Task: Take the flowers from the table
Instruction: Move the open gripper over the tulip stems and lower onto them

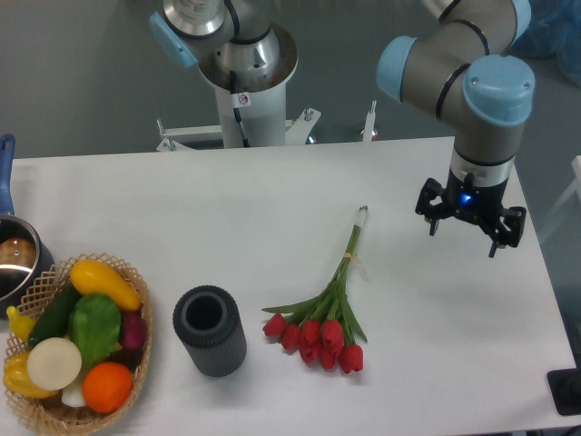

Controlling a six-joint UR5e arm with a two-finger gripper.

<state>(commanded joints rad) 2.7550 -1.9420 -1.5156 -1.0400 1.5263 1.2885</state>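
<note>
The flowers point(320, 327) lie flat on the white table point(272, 200), red tulip buds toward the front edge and thin green stems running up and to the right to about mid-table. My gripper point(470, 227) hangs above the table at the right, well to the right of the stem ends and apart from them. It points down at the table. Its fingers look spread and nothing is between them.
A dark grey cylindrical vase point(210, 330) stands left of the buds. A wicker basket of vegetables point(77, 341) sits at the front left. A pot with a blue handle point(14, 254) is at the left edge. The arm's base point(245, 82) stands behind the table.
</note>
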